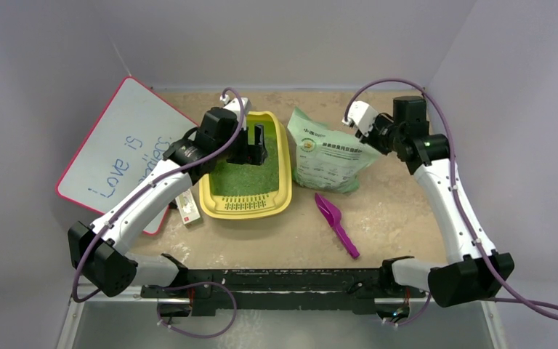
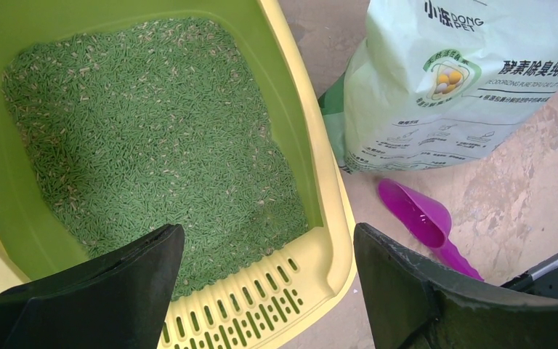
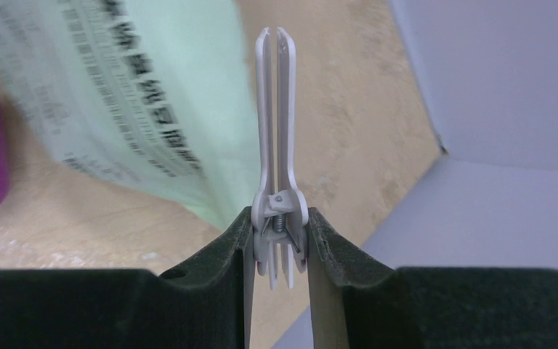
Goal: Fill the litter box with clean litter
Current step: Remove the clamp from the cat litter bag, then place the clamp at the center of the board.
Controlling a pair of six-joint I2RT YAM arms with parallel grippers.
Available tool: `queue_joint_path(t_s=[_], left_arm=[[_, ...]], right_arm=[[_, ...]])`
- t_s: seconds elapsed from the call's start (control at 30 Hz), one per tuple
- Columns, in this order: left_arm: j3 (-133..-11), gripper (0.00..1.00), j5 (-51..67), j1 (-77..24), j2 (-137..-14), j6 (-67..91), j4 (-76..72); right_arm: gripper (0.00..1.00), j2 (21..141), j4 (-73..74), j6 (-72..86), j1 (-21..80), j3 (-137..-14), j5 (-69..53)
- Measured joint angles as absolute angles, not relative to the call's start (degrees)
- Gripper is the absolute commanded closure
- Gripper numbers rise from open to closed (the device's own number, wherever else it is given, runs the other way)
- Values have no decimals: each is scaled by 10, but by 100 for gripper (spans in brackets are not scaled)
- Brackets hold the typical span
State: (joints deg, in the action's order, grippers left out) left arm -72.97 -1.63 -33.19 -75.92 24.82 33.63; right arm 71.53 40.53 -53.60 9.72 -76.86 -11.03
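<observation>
The yellow litter box [image 1: 282, 196] sits mid-table with its slotted grate strip [image 2: 261, 305] at the near end. Green clean litter [image 1: 245, 178] covers its floor, and it also shows in the left wrist view [image 2: 145, 138]. My left gripper [image 1: 251, 145] hangs just above the box, open and empty, with its fingers wide apart over the litter at its right side. My right gripper [image 1: 372, 129] is raised at the back right, beside the bag, and is shut on a white spring clip [image 3: 276, 131].
The pale green printed bag [image 1: 330, 153] lies right of the box. A purple scoop [image 1: 336, 224] lies in front of the bag. A white board with a pink edge [image 1: 116, 153] leans at the left. A small white item [image 1: 189, 207] lies by the box's left side.
</observation>
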Motion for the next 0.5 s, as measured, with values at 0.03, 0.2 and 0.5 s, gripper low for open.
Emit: queue_joint_path(t_s=[0.03,0.2,0.5], left_arm=[[-730,14,-17,-332,-759,248,336],[-733,14,-17,-332,-759,246,338],[-733,14,-20,-332,-758,244,340]], right_arm=[[85,711,389,-520,96,-767,-91],[83,689,305,-413,30,-766,-20],[78,704,264,-137,-119,-699,27]])
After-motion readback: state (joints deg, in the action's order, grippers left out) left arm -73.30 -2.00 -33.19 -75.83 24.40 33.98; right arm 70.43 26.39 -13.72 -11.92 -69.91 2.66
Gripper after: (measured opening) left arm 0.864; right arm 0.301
